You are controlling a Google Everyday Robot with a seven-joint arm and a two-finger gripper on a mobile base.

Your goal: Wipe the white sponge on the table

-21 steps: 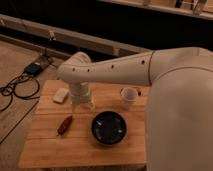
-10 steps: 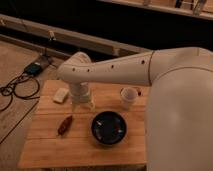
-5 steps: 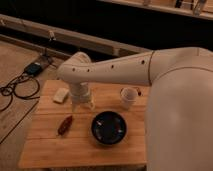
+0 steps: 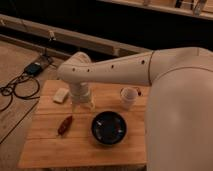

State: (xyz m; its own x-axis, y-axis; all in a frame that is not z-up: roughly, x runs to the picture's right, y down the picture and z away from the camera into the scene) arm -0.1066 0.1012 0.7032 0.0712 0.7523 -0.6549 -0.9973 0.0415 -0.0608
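Camera view shows my hand [image 4: 82, 104] down over the counter [image 4: 75, 150], spread wide with nothing in it. The white sponge [image 4: 61, 95] lies just left of the hand, not touching. It's probably light and squishy, so I'd pinch gently across its short sides.

The claw [image 4: 82, 104] hangs with fingers apart over the far-left part of the surface [image 4: 75, 152]. Bare wood separates it from the white sponge [image 4: 61, 95] at the left edge. The reddish-brown object [image 4: 65, 125] lies on the left; the dark bowl and the white cup [image 4: 129, 97] crowd the middle and the right. The near edge lies bare.
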